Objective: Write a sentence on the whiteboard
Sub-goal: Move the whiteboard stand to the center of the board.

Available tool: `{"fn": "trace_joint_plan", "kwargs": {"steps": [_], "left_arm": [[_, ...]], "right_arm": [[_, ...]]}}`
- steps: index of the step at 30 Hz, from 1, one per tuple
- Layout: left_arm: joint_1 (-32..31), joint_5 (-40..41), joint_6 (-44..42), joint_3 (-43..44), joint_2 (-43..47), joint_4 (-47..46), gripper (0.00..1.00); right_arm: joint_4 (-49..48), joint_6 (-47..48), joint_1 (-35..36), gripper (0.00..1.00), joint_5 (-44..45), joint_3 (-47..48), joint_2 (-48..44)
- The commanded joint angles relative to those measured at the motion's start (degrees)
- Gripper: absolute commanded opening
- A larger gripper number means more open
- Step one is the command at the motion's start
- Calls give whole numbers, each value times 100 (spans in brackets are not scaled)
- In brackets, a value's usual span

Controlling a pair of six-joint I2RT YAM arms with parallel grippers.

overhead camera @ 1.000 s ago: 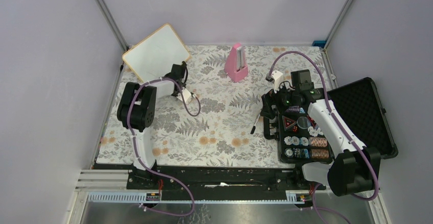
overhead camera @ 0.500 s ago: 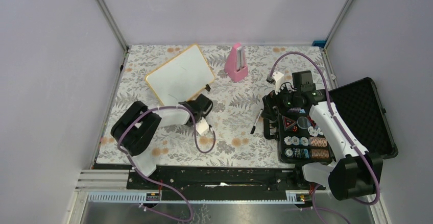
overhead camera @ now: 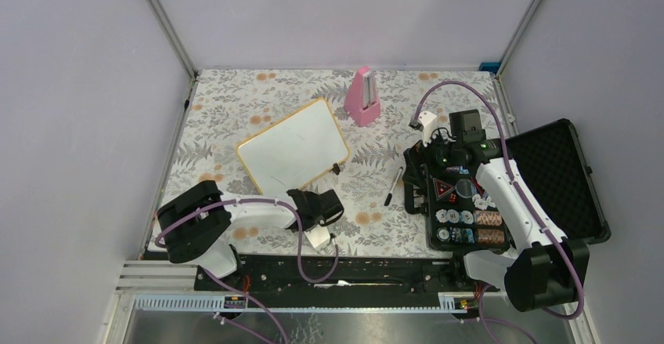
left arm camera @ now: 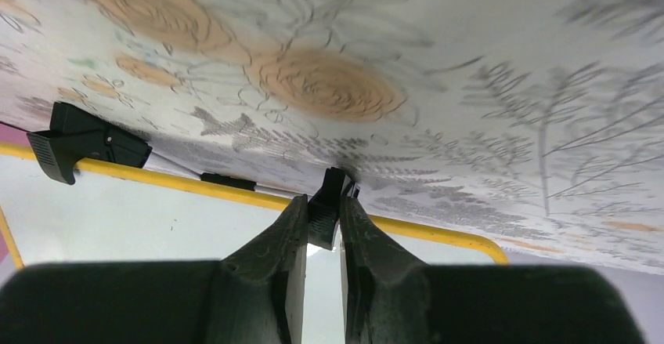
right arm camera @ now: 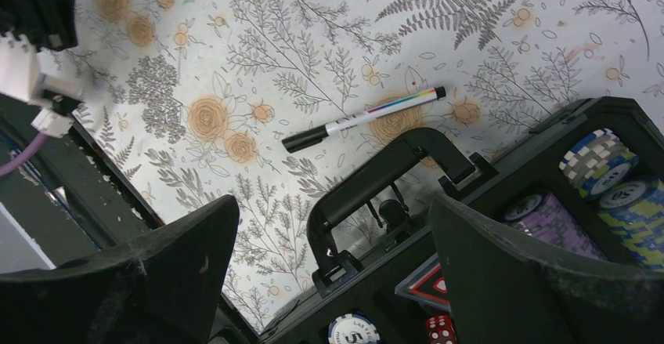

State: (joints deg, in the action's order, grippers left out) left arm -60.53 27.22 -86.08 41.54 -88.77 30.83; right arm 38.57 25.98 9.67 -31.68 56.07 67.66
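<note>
The whiteboard (overhead camera: pixel 291 154) lies tilted on the flowered cloth, left of centre, white with an orange rim. Its face looks blank; the sentence is not in view. My left gripper (overhead camera: pixel 308 200) is at the board's near edge, shut on one of its small black feet (left arm camera: pixel 330 207). In the left wrist view the board's white face (left arm camera: pixel 156 222) and the other foot (left arm camera: pixel 78 140) show. A black marker (overhead camera: pixel 393 186) (right arm camera: pixel 364 118) lies on the cloth between board and case. My right gripper (overhead camera: pixel 415 178) (right arm camera: pixel 333 203) hangs open over the case handle (right arm camera: pixel 376 175), holding nothing.
A pink metronome (overhead camera: pixel 362 97) stands at the back centre. An open black case (overhead camera: pixel 552 175) with poker chips (overhead camera: pixel 470 226) and red dice (right arm camera: pixel 441 330) fills the right side. A metal rail (overhead camera: pixel 313 269) runs along the near edge.
My left arm has pulled the whiteboard by its foot from the far left corner toward the front centre, laying it flatter. The right arm and marker have not moved.
</note>
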Motion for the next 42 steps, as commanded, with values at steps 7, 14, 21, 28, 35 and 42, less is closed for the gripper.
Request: {"fn": "trace_joint_plan", "kwargs": {"steps": [7,14,21,28,35,42], "left_arm": [[-772,-350,1111,5,215,763,19],[-813,-1132,2095,1197,142,1669,48],[-620,-2934,3444,2538,355,2534,63],[655,-5040,4737,3417,757,2422,86],[2364,-6397,6248,4027,1243,1697,99],[3747,-7341,7684,3863,1757,806,99]], "right_arm": [[260,410,-24,99,191,186,-17],[545,1362,147,99,303,429,189],[527,3202,542,99,225,503,466],[513,4617,615,99,-318,815,1156],[251,5539,701,99,-651,880,1922],[236,6819,931,85,-132,739,2430]]}}
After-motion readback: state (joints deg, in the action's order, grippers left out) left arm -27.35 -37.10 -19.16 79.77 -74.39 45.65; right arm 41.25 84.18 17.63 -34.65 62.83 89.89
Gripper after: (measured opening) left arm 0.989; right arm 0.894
